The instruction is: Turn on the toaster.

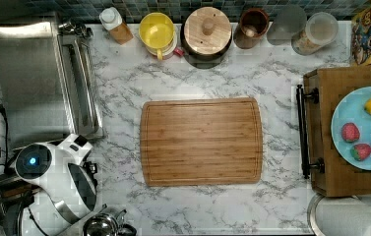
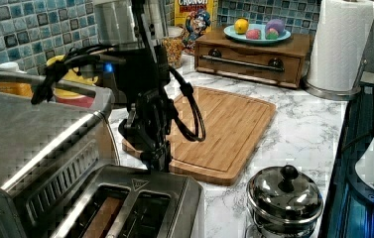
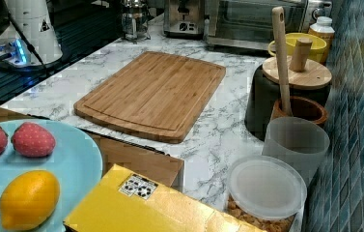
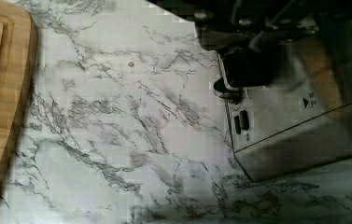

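The toaster (image 2: pixel 142 206) is a small shiny steel box with two long top slots, at the bottom of the left view next to the big toaster oven (image 2: pixel 26 134). My black gripper (image 2: pixel 157 159) points straight down, its tip at the toaster's end nearest the cutting board. In the wrist view the toaster (image 4: pixel 290 116) lies close under the camera, with its black lever (image 4: pixel 248 70) and a small knob (image 4: pixel 226 89) on the end face. In the top view my white arm (image 1: pixel 50 167) covers most of the toaster (image 1: pixel 1 194). The right view shows the toaster (image 3: pixel 183 19) far off.
A bamboo cutting board (image 1: pixel 201 141) lies mid-counter. A steel pot with a knobbed lid (image 2: pixel 283 198) stands beside the toaster. Jars, a yellow cup (image 1: pixel 157 30) and a cereal box line the tiled wall. A wooden drawer box (image 1: pixel 343 132) carries a plate of fruit; a paper towel roll (image 2: pixel 341 44) stands nearby.
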